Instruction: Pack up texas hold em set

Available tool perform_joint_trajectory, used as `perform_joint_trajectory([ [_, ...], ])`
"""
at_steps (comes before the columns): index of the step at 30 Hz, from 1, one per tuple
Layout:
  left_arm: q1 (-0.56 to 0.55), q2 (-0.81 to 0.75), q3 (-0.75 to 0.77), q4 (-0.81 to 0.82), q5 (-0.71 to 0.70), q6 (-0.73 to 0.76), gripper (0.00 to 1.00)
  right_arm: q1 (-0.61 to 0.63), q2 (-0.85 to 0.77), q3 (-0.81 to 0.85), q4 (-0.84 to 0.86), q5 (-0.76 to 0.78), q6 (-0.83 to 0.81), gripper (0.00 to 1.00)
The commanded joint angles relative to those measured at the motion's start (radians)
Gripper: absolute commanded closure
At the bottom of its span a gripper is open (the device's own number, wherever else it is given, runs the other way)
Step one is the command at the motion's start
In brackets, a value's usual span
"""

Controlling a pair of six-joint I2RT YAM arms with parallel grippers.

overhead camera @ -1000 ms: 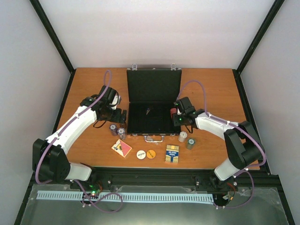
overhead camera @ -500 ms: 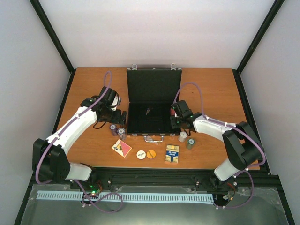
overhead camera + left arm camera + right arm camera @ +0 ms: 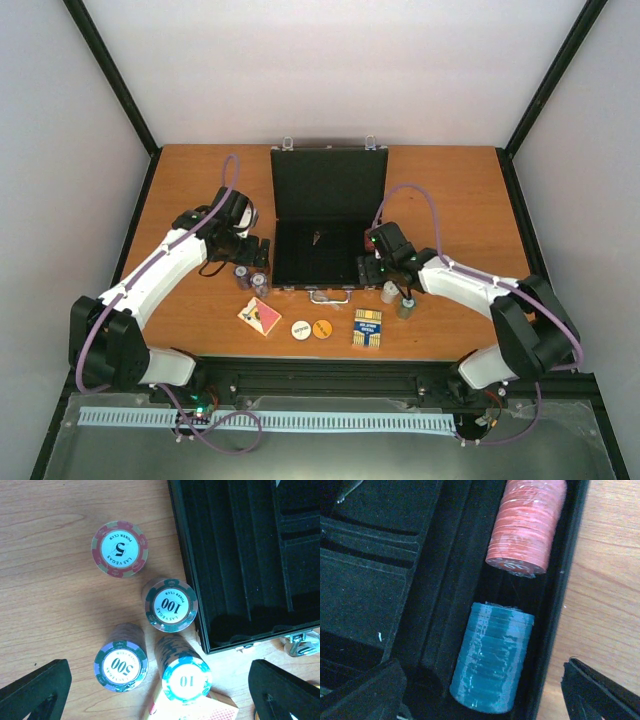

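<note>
The black case (image 3: 318,258) lies open, lid (image 3: 328,185) upright. My left gripper (image 3: 250,252) is open and empty above several upright chip stacks left of the case: a red "5" (image 3: 120,549), a "100" (image 3: 170,604), a "500" (image 3: 121,666) and a "10" (image 3: 186,680). My right gripper (image 3: 372,265) is open over the case's right slot. There a red stack (image 3: 527,525) and a blue stack (image 3: 492,657) lie on their sides. The blue one lies between my spread fingers (image 3: 360,690), untouched.
A white stack (image 3: 389,291) and a greenish stack (image 3: 406,305) stand right of the case front. A red card deck (image 3: 259,316), white disc (image 3: 300,327), orange disc (image 3: 322,328) and blue card deck (image 3: 368,327) lie along the near edge.
My right gripper has moved nearer along the case's right slot, away from the red stack and over the blue one. The left arm has hardly moved.
</note>
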Motion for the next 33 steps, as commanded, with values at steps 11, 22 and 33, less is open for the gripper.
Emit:
perform_joint_trajectory([
  [11, -0.005, -0.020, -0.005, 0.019, 0.003, -0.012, 0.00, 0.000, -0.024, 0.236, -0.368, 0.094, 0.041, 0.08],
  [22, -0.005, -0.028, -0.014, 0.012, -0.013, -0.004, 0.00, 0.001, -0.127, 0.188, -0.582, -0.025, 0.025, 0.23],
  [33, -0.005, -0.017, -0.009, 0.017, 0.005, -0.008, 0.00, 0.001, -0.083, 0.089, -0.501, -0.115, 0.045, 0.29],
])
